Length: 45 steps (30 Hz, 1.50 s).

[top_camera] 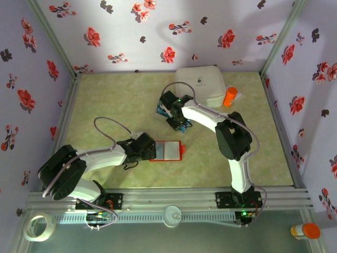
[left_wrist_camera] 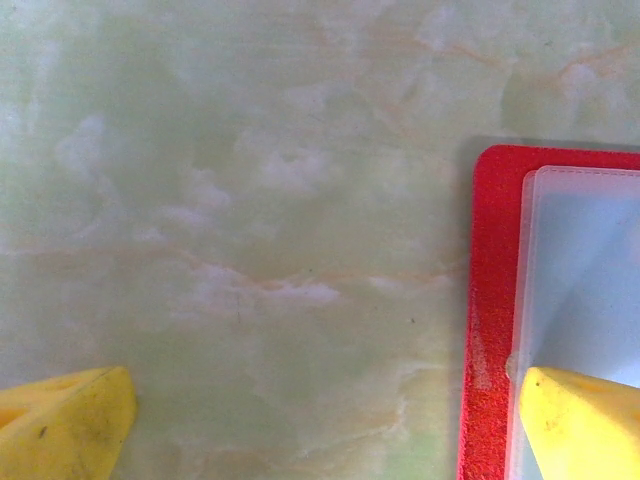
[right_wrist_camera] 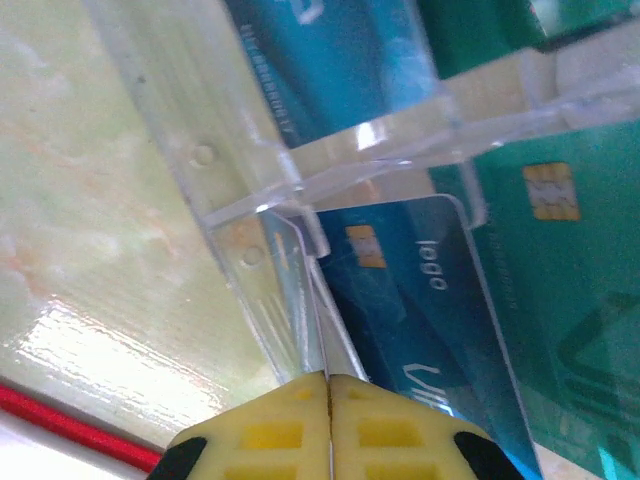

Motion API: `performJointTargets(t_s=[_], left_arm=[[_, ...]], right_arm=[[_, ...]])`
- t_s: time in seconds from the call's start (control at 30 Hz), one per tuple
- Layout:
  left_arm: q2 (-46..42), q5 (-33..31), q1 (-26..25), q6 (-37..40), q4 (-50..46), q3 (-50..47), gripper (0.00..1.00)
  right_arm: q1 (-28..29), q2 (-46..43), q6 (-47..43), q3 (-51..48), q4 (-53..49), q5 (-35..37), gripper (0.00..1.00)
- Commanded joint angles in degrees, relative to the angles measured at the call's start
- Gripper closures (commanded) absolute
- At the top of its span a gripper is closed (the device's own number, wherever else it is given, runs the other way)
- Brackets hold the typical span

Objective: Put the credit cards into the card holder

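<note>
Left gripper [left_wrist_camera: 322, 388] wide (right gripper [right_wrist_camera: 328, 388] closed)

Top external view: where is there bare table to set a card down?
Bare: the back-left patch between the left wall and the credit cards; the right side past the right arm; the strip between card holder and front rail. Crowded: around white case and orange bottle.

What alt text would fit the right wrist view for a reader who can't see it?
The right gripper, its yellow jaws closed together, sits at the edge of a clear plastic tray holding a blue credit card and a teal credit card, both showing gold chips. The pale green marbled table lies to the left.
</note>
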Motion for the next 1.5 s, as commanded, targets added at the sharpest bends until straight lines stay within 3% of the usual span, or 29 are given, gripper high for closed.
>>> performJointTargets(t_s=[0.0, 0.1, 0.4, 0.87, 1.47], left_arm=[[0.01, -0.56, -0.10, -0.75, -0.71, -1.66, 0.00], [-0.19, -0.55, -0.10, -0.78, -0.85, -1.78, 0.00], [-0.60, -0.72, -0.12, -0.98, -1.39, -1.78, 0.00], [-2.80, -1.58, -0.11, -1.65, -2.93, -2.79, 0.00], [-3.61, -1.66, -0.08, -1.71, -2.65, -3.21, 0.00]], right_arm=[[0.33, -2.45, -3.86, -0.62, -0.86, -2.72, 0.95], [0.41, -3.72, -5.71, -0.39, -1.18, -4.47, 1.00], [1.63, -10.31, -2.96, -0.38, -0.20, -8.09, 1.00], [3.57, -18.42, 22.67, -16.65, 14.80, -26.49, 1.00], [5.49, -15.21, 31.18, -22.24, 20.50, -28.47, 1.00]])
